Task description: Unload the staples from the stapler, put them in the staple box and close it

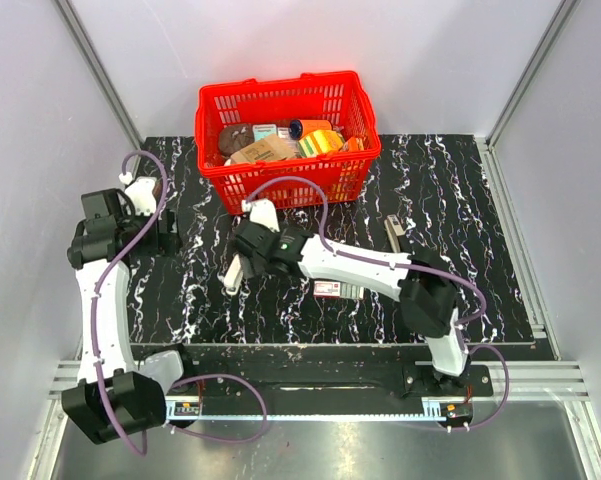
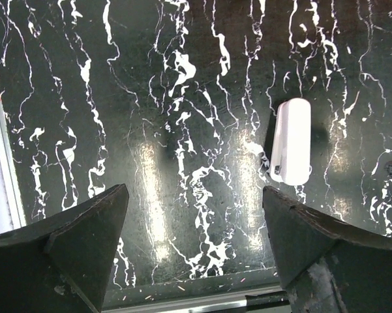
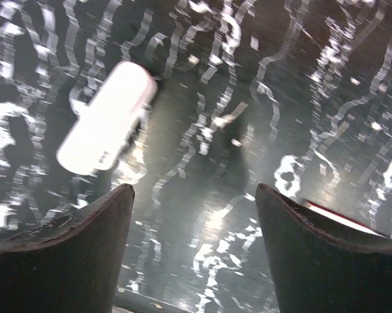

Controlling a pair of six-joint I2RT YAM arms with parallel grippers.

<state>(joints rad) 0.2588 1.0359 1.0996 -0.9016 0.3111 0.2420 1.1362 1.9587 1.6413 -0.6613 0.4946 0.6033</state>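
Gaping wide and empty, the right gripper [image 3: 193, 192] hangs with the stapler [image 3: 107, 117] ahead-left.

1. Basket [image 1: 280, 100] stands at the back of the tabletop [image 1: 460, 200], near centre, with assorted items inside.
2. Stapler [image 1: 234, 272] lies flat on the tabletop, in front of the basket and left of centre.
3. Box [image 1: 329, 290] lies right of the stapler, apart from it, partly under the right arm [image 1: 360, 265].
4. Slim item [image 1: 393, 235] lies behind and right of the box; identity cannot be told.
5. Left pincer [image 2: 194, 192] is left of the stapler, right pincer [image 3: 194, 189] just right of it; neither touches it.
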